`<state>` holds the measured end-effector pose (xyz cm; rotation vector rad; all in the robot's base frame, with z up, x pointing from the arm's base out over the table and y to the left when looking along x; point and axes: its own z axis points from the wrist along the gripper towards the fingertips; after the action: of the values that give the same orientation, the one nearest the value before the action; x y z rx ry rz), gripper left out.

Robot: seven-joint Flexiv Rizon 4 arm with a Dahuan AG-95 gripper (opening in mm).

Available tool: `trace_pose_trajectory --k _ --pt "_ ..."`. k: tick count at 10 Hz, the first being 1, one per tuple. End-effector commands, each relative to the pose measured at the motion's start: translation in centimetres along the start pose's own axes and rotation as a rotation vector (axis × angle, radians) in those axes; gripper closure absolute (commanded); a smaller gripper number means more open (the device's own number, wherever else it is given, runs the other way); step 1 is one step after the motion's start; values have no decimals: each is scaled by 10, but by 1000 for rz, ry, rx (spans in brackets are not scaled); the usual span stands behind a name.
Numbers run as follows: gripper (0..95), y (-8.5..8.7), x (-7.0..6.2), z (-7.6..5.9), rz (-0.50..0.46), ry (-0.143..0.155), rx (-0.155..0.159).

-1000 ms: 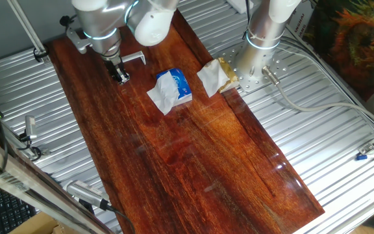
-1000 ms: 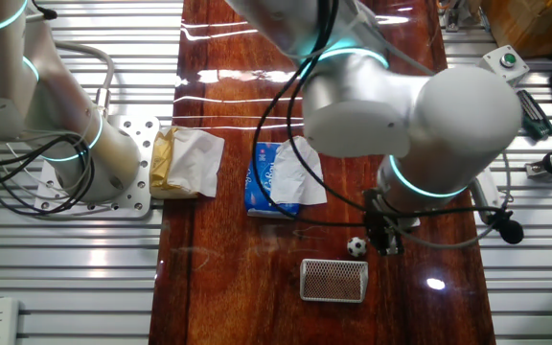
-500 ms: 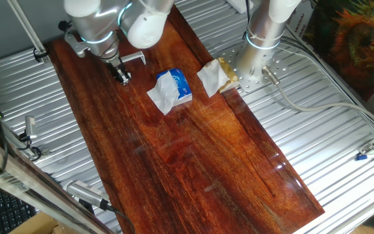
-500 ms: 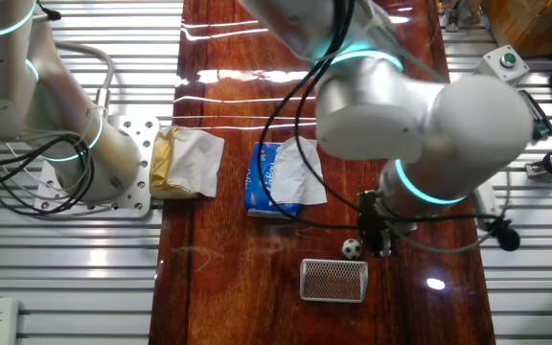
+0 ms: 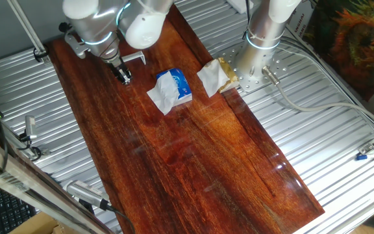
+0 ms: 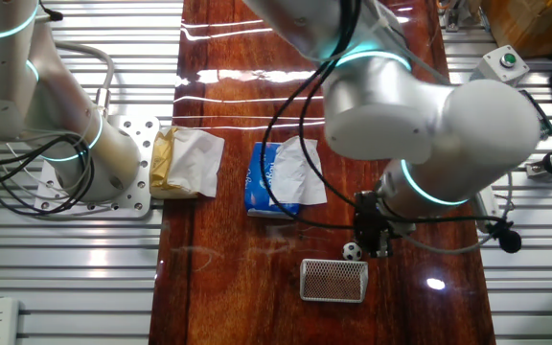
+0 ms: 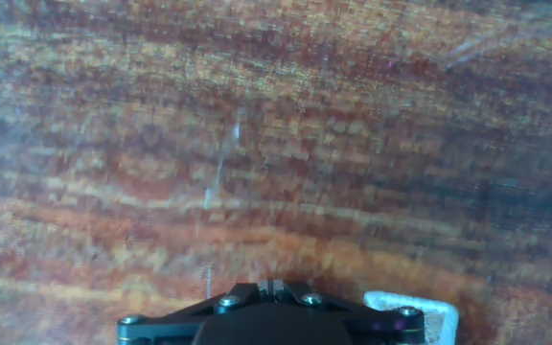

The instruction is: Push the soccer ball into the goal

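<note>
Soccer ball (image 6: 352, 251) just beside goal (image 6: 333, 280), against closed jaws; no legible writing.

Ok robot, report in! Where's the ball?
Gripper low at table, beside soccer ball. Ball just short of goal. Nothing between them.

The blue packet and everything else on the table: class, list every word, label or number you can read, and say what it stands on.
Blue packet: white print on the wrapper, too small and blurred to read.
Soccer ball, goal, crumpled paper: no text visible.
Nothing is legible.
</note>
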<state>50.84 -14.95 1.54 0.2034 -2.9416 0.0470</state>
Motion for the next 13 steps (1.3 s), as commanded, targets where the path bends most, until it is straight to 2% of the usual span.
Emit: trace_pose_trajectory --k 1,2,3,4,5,7,8,11,13 --pt "950 2 7 1 14 25 44" --pt "950 3 11 3 2 35 96" --pt "950 3 13 4 -8 28 124" --pt "950 3 13 4 -13 17 136" --pt "950 3 12 4 -11 -5 122" --pt "950 3 12 -1 -15 -71 86" --pt "950 3 13 -3 -21 -86 87" --pt "950 3 15 -20 -22 -103 40" --pt "950 4 15 -25 -31 -103 34"
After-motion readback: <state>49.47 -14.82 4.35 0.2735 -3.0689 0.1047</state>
